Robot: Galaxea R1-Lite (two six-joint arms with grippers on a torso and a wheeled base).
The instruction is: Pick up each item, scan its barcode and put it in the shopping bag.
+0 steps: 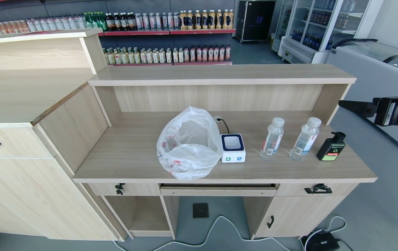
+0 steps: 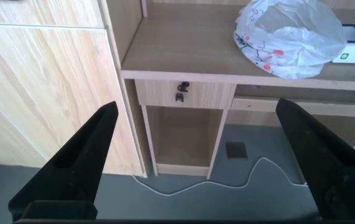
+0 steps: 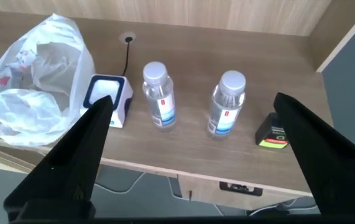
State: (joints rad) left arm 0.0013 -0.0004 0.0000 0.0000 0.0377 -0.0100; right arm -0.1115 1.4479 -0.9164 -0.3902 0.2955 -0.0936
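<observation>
The first water bottle, second water bottle and black pump bottle stand in a row on the counter beside the scanner and shopping bag, probably for quick scanning, with the right gripper up near them, jaws wide and empty, and the left gripper, wide too, hanging well apart.

The pale wooden tabletop carries a row of things. A white plastic shopping bag sits left of centre with a small white scanner just beside it. To the right stand one clear bottle, another clear bottle and, rightmost, a black pump bottle.
</observation>
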